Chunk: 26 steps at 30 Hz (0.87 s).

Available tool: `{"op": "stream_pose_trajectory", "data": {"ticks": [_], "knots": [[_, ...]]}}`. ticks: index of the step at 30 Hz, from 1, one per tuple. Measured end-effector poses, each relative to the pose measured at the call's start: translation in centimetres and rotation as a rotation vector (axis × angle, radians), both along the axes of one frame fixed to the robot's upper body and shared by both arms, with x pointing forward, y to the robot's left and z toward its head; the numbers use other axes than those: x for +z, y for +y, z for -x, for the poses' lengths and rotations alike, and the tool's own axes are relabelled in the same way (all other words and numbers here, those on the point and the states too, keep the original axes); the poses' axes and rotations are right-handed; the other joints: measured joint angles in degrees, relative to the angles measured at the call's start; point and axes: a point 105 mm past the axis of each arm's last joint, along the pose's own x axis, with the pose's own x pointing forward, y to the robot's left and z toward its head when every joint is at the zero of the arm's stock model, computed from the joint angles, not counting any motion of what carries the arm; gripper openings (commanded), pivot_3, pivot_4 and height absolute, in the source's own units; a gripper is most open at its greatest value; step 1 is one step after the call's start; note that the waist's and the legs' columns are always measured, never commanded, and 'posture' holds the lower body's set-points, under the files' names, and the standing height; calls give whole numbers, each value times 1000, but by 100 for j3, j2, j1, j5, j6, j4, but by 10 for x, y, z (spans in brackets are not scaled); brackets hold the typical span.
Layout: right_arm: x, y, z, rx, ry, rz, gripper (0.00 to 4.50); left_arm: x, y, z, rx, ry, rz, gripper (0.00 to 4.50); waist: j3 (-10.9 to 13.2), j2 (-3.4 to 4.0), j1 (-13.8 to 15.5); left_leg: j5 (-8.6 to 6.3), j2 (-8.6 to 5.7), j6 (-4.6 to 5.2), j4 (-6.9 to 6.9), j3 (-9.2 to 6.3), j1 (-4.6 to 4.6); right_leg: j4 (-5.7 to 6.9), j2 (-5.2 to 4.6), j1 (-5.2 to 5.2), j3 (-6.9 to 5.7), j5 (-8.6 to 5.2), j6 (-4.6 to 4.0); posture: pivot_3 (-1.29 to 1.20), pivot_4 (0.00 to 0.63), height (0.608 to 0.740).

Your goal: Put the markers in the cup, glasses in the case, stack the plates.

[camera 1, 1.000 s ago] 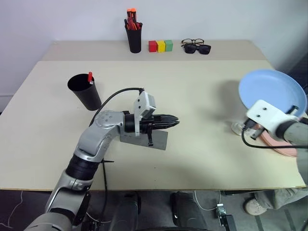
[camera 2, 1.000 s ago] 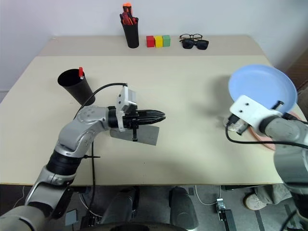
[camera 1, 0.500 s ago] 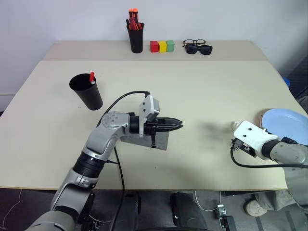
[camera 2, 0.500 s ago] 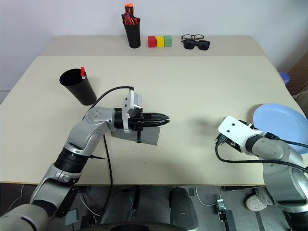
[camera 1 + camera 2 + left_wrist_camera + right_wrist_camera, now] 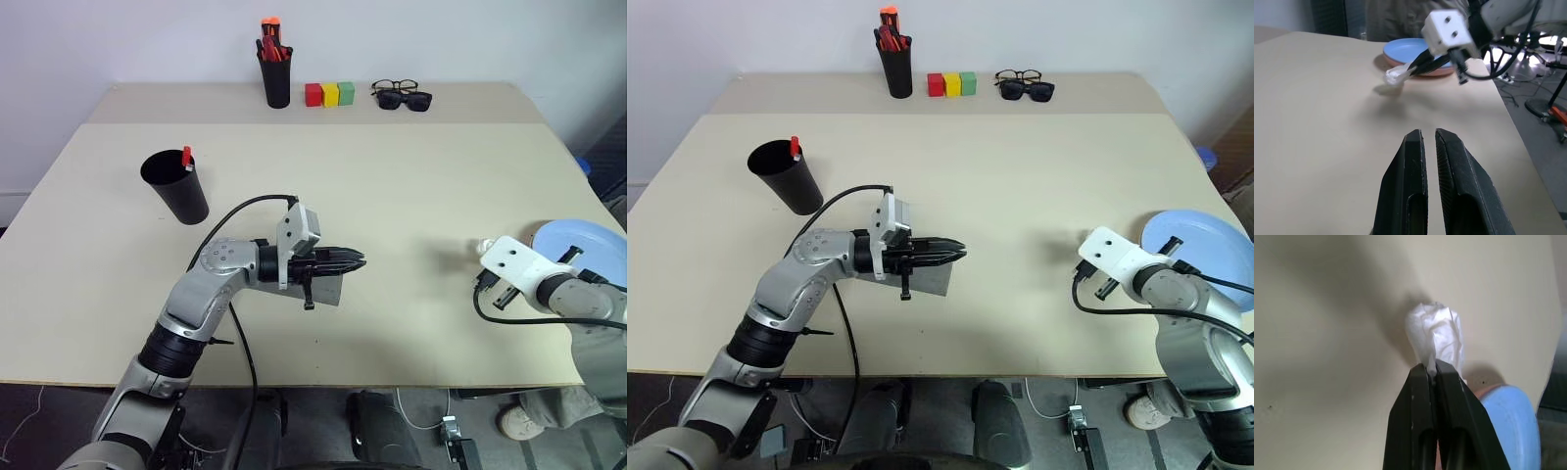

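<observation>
Marker, the red one (image 5: 184, 157), stands in the cup (image 5: 176, 191) at your 10 o'clock, its tip above the rim. Behind it at 12 are the pen cup (image 5: 274, 73) and the blocks (image 5: 327, 94). At 1 o'clock lie two spare pairs of glasses (image 5: 400, 94); leave all of that alone.

Your left gripper (image 5: 351, 260) hangs level over the case (image 5: 329, 290) at 6 o'clock, pointing toward 3. Its fingers are almost together with only a thin slit between them, and they hold nothing. I cannot tell whether it touches the case, or whether the lid is fully down.

At 4 o'clock, the blue plate (image 5: 586, 245) lies on the pink plate (image 5: 1418, 71), so the stacking looks done, though the pair sits hard by the table's edge. Your right gripper (image 5: 1431, 368) is just beside that stack, fingers pinched on a crumpled white wad (image 5: 1436, 335), paper or cloth.

Mind these risks:
- A pull of the right arm toward 3 or 5 could catch the blue rim, sliding it off the pink or tipping both off the edge.
- Opening the fingers here would drop the wad by the plates, adding clutter.
- Lowering the left arm carelessly could shove the case, since the fingers lie right across it.
</observation>
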Motion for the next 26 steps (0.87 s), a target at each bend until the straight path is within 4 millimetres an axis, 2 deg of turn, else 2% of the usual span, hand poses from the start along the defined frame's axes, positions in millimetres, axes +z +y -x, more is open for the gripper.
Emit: {"op": "stream_pose_trajectory", "data": {"ticks": [2,4,6,8,10,12,14,18,21,22,26], "knots": [[25,-23,6,-94,-33,83,904,1,4,-7,22,5,-2,377,0,0,7,0,-1,0,0,0,0,-2,0,1,-1,0,0,0,150,740],[43,-46,15,-198,-39,147,1862,-2,9,-13,44,12,-4,377,-1,-1,10,-2,0,3,-3,-1,0,-3,0,1,-3,-1,-1,0,150,740],[43,-52,20,-230,-24,150,2815,-6,12,-17,60,21,-14,377,-3,-5,-2,-2,1,3,-4,-2,0,-4,1,2,-4,-1,-1,0,150,740],[31,-50,22,-219,24,153,3805,-7,16,-20,83,11,-14,377,-3,-5,-22,-2,2,3,-2,-1,1,-2,1,1,-3,-1,0,0,150,740],[24,-44,16,-172,36,161,3805,-2,25,-27,137,-6,-4,377,-2,-2,-50,-2,2,3,-2,1,3,-2,1,1,-1,-1,0,0,150,740],[25,-37,6,-130,-4,145,3805,3,36,-33,201,-26,10,377,-4,2,-51,-2,3,3,-2,3,4,-2,0,1,-1,-1,0,0,150,740],[31,-16,-11,-38,-100,38,3805,2,57,-37,291,-40,-2,377,-4,-1,-101,-2,7,3,-8,2,8,-1,4,1,1,-1,-1,0,150,740],[26,47,-34,195,-198,-375,3805,-9,124,-31,529,-49,-68,377,0,-3,-200,-1,13,3,-14,-5,7,4,11,-3,0,-1,-2,0,150,740],[18,78,-33,350,-146,-560,3805,-25,191,-13,745,-14,-159,377,2,3,-175,-2,9,3,-14,-3,5,2,3,-4,1,-1,-3,0,150,740],[17,80,-34,371,-128,-593,3805,-29,203,-7,788,-4,-179,377,2,3,-121,-2,2,3,-12,-4,4,0,-4,0,-4,-1,-3,0,150,740],[23,93,-38,448,-105,-706,3805,-31,210,8,822,-13,-200,377,1,1,34,-2,-2,3,-1,-4,3,-29,-9,21,-5,-6,-13,0,150,740]]}}
